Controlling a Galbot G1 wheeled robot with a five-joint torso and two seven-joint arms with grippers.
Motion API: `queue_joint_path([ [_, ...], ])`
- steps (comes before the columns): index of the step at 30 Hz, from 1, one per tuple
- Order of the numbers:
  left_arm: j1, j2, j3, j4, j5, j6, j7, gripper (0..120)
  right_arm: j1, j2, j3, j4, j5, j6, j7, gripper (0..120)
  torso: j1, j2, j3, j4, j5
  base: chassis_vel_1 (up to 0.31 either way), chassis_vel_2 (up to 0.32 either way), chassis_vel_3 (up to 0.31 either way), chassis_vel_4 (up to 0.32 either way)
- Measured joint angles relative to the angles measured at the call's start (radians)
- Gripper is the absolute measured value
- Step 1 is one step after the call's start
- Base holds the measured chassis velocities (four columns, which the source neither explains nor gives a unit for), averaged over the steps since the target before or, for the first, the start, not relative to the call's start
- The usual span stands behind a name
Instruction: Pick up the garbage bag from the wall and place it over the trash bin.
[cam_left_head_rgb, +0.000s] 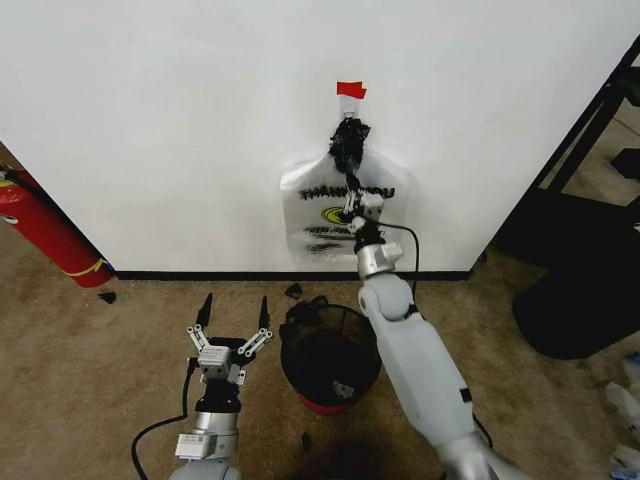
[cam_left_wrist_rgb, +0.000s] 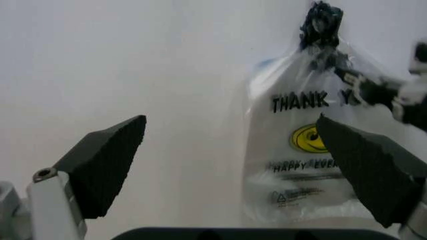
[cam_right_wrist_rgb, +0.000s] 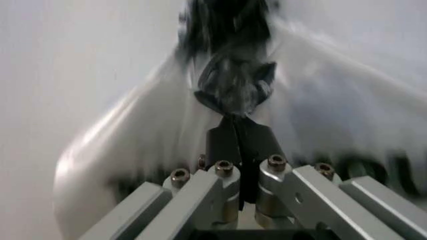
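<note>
The garbage bag (cam_left_head_rgb: 312, 205) hangs flat on the white wall (cam_left_head_rgb: 180, 120) under a piece of red tape (cam_left_head_rgb: 351, 90). It is see-through, with black "THANK YOU" print and a yellow smiley (cam_left_wrist_rgb: 308, 138). Its top is bunched into a dark knot (cam_right_wrist_rgb: 230, 80). My right gripper (cam_left_head_rgb: 351, 185) reaches up to that knot, and its fingers are pressed together on the bunched plastic just below it (cam_right_wrist_rgb: 238, 125). The black wire-mesh trash bin (cam_left_head_rgb: 300, 330) with a red base stands on the floor below the bag. My left gripper (cam_left_head_rgb: 232, 320) is open to the bin's left, pointing at the wall (cam_left_wrist_rgb: 230, 120).
A red fire extinguisher (cam_left_head_rgb: 40, 230) leans at the far left by the black baseboard (cam_left_head_rgb: 200, 274). Dark furniture and a black frame (cam_left_head_rgb: 580, 270) fill the right side. Small dark scraps (cam_left_head_rgb: 106, 296) lie on the brown carpet.
</note>
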Motion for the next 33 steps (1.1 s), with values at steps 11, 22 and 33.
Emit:
queue_joint_path([
  [11,0.02,-0.012,0.008,-0.024,0.018,-0.008,0.003,100,-0.177,-0.021,0.026,0.05,-0.003,0.074,-0.048,0,0.0,0.0,0.0,0.0001,0.0,0.0,0.0,0.0,0.0],
  [22,0.042,-0.023,0.01,-0.05,0.03,-0.021,0.005,100,-0.294,-0.027,0.063,0.068,-0.021,0.14,-0.082,0,0.0,0.0,0.0,0.0001,0.0,0.0,0.0,0.0,0.0],
  [33,0.042,-0.03,0.007,-0.056,0.032,-0.024,0.005,100,-0.374,-0.052,0.162,0.078,-0.02,0.237,-0.342,0,0.0,0.0,0.0,0.0,0.0,0.0,0.0,0.0,0.0],
])
